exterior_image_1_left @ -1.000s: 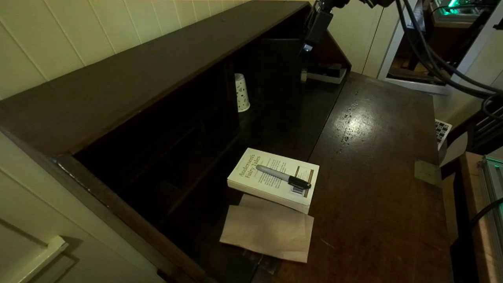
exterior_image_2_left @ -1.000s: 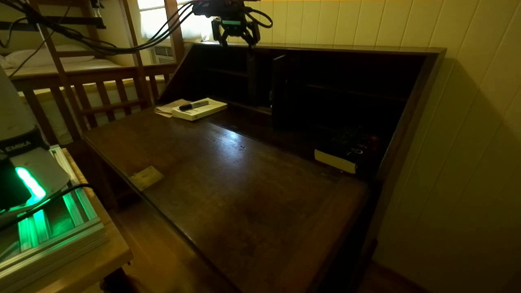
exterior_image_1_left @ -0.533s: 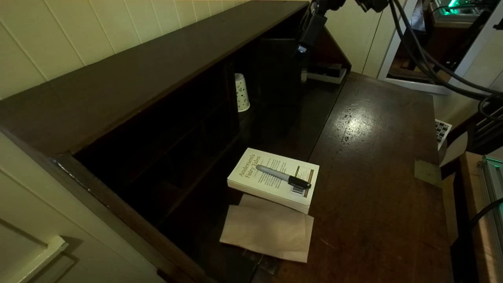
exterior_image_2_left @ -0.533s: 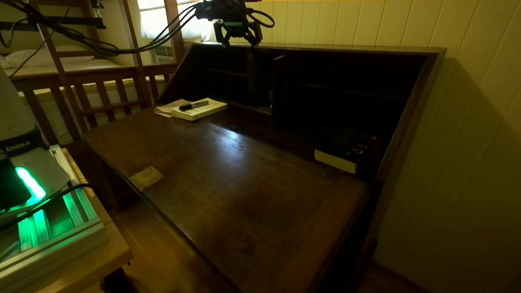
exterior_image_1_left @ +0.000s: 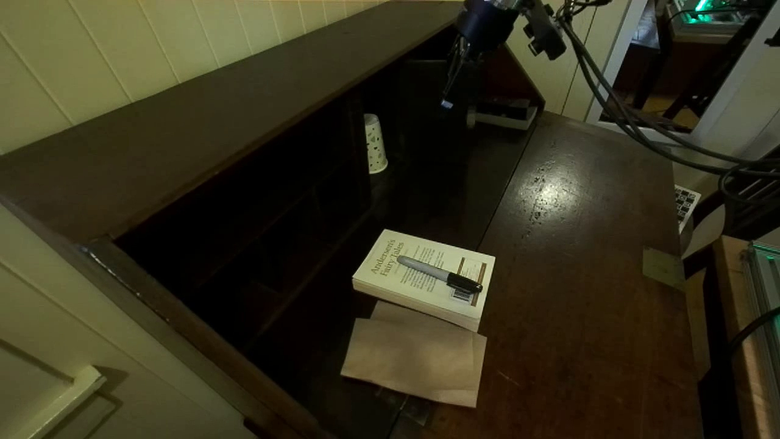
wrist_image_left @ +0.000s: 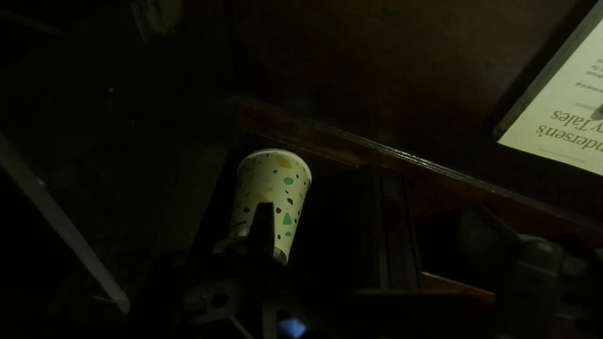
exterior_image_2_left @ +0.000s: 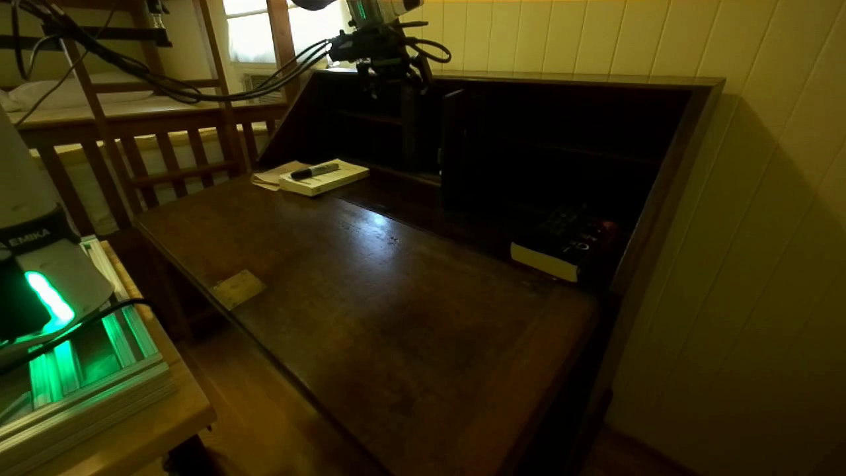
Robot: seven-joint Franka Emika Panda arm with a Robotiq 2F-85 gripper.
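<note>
My gripper (exterior_image_2_left: 400, 91) hangs high in front of the dark desk's upper compartments, pointing down with its jaws wide apart and nothing between them. In the wrist view, one dark finger (wrist_image_left: 264, 223) overlaps the speckled paper cup (wrist_image_left: 288, 188) in the picture; whether they touch I cannot tell. The cup stands upside down in an open compartment, partly behind a divider in an exterior view (exterior_image_1_left: 376, 146). A white paperback, Andersen's Fairy Tales (exterior_image_1_left: 390, 247), lies on the desk with a grey marker (exterior_image_1_left: 423, 268) across it. Brown paper (exterior_image_1_left: 414, 360) lies beside the book.
A small compartment door (exterior_image_2_left: 453, 149) stands swung out. A thick black book (exterior_image_2_left: 545, 261) lies at the desk's far end. The desk's top ledge (exterior_image_1_left: 244, 91) runs along the panelled wall. Loose cables (exterior_image_1_left: 615, 116) trail from the arm. The desk leaf (exterior_image_2_left: 370, 317) is folded down flat.
My gripper has come lower and changed its tilt, shifting left in an exterior view, with the cables swinging along. The jaws still stand apart. Book, marker, paper and cup have not moved.
</note>
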